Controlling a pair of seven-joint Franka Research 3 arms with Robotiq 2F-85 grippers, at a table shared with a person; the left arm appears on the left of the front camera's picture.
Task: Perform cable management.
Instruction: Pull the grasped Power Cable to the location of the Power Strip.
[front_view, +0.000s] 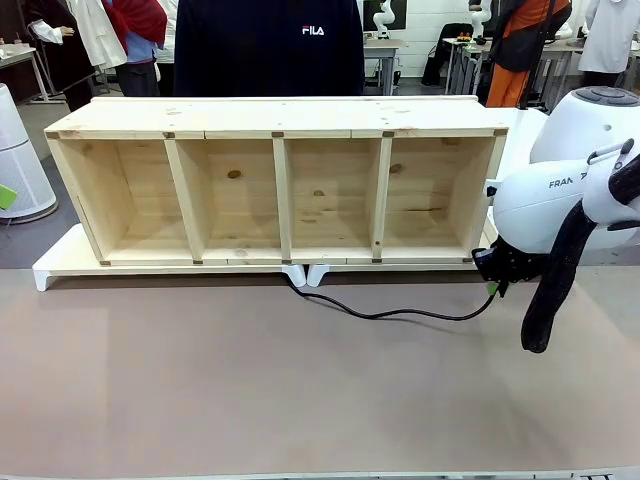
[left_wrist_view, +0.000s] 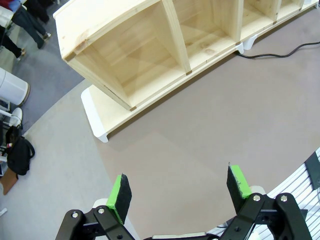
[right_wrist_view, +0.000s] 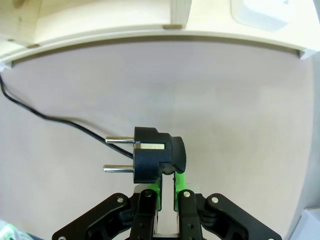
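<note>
Right wrist view, right gripper (right_wrist_view: 168, 186) fingers clamped on cable (right_wrist_view: 152, 155) plug, left gripper (left_wrist_view: 180, 187) fingers wide apart

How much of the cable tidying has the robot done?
It has only just started. Done: the right gripper has grabbed the plug, jaws shut on it. In hand: that plug, held by the right end of the wooden shelf. Left: the cable trails loose across the table from under the shelf, and the left gripper hangs open, holding nothing.
</note>
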